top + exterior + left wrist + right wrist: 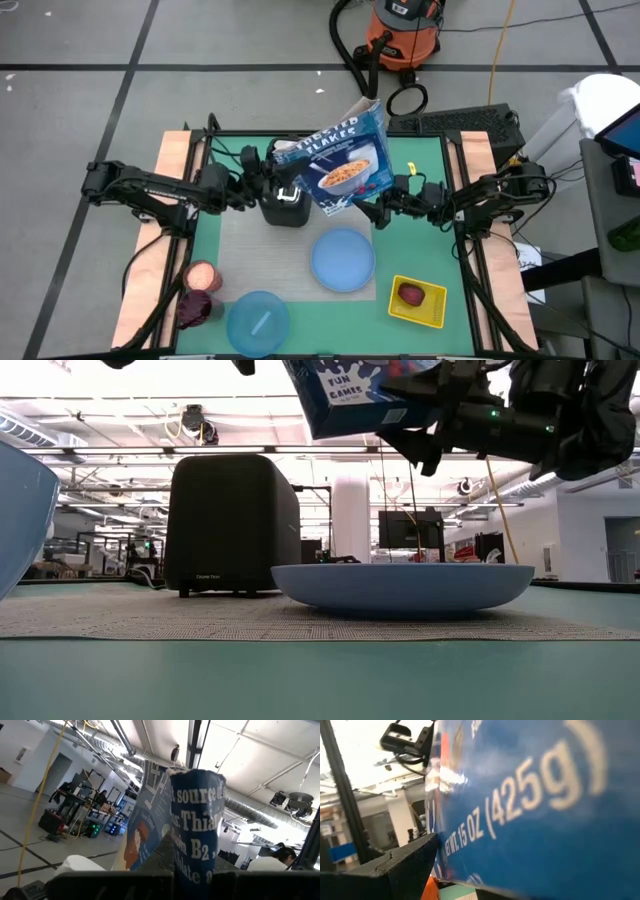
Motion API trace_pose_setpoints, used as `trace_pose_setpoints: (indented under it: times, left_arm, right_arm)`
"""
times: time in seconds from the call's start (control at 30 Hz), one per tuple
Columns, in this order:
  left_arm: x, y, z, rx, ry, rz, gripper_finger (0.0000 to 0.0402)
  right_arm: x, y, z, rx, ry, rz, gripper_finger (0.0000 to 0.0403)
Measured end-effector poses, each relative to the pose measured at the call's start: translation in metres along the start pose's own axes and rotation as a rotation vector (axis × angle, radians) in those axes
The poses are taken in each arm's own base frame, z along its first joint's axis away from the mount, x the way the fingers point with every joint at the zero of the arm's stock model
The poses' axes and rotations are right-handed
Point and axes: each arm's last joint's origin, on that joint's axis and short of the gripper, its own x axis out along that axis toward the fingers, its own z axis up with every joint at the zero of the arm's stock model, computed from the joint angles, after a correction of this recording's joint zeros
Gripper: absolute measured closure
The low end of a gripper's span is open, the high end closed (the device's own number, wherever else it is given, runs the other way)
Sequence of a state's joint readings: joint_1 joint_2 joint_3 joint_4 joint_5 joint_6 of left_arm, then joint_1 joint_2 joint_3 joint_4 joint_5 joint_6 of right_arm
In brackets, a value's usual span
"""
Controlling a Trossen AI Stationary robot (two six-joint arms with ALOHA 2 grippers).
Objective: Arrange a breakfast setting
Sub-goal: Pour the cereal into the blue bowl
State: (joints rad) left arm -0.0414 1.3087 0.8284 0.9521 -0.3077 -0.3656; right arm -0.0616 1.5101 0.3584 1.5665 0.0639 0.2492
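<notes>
The blue cereal box [340,160] hangs tilted above the black toaster [285,208], its front face up and its open top flaps toward the far edge. My left gripper [272,178] is shut on the box's left side. My right gripper [382,208] stands open at the box's near right corner [400,420], and the box face [530,805] fills its wrist view. On the grey mat [250,255] rests the light-blue plate [343,258]. The light-blue bowl [257,322] sits at the near edge, with a spoon [263,321] in it. My left gripper pinches the box's narrow printed side panel [192,855] between its two fingers, and the card is creased there. The fingers come from the table's left, slanting upward. The box is lifted clear of the table and tilted. My right gripper: one finger [395,865] lies beside the box's edge, and I cannot tell whether it touches.
A round pinkish object [201,275] and a dark red object [195,307] lie near the table's left edge. A yellow tray [432,308] at the near right holds a reddish fruit [410,294]. In the low view the toaster [232,525] stands behind the plate [402,588].
</notes>
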Motion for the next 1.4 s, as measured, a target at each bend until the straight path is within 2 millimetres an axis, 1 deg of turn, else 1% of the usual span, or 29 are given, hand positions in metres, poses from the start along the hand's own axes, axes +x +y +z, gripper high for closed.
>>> trace_pose_setpoints:
  times: [0.1, 0.3, 0.5, 0.67, 0.8, 0.93, 1.17, 1.27, 1.4]
  left_arm:
    - [0.000, 0.000, 0.000, 0.001, 0.003, 0.001, 0.0398]
    - [0.000, 0.001, -0.001, 0.024, 0.010, 0.008, 0.0398]
    - [0.000, 0.001, -0.001, 0.032, 0.010, 0.012, 0.0398]
    - [0.000, 0.000, 0.000, 0.033, 0.005, 0.007, 0.0398]
    - [0.000, 0.000, 0.000, 0.046, 0.010, -0.006, 0.0398]
    - [0.000, -0.001, -0.001, 0.070, 0.018, -0.036, 0.0398]
    - [0.000, -0.001, -0.001, 0.077, 0.017, -0.044, 0.0396]
    - [0.000, 0.000, -0.002, 0.082, 0.025, -0.041, 0.0382]
    - [0.000, 0.001, -0.006, 0.154, 0.044, -0.035, 0.0349]
  right_arm:
    - [0.000, 0.001, 0.000, 0.000, 0.007, 0.028, 0.0007]
    - [0.001, 0.001, 0.000, 0.001, 0.001, 0.021, 0.0007]
    - [0.009, 0.002, 0.006, 0.057, -0.040, -0.004, 0.0007]
    - [0.017, 0.004, 0.012, 0.059, -0.076, 0.003, 0.0007]
    - [0.018, 0.005, 0.013, 0.053, -0.082, 0.005, 0.0011]
    - [0.018, 0.005, 0.013, 0.038, -0.083, 0.009, 0.0034]
    - [0.018, 0.006, 0.013, 0.014, -0.082, 0.021, 0.0098]
    - [0.019, 0.006, 0.013, 0.006, -0.081, 0.026, 0.0113]
    - [0.019, 0.006, 0.013, 0.001, -0.078, 0.027, 0.0118]
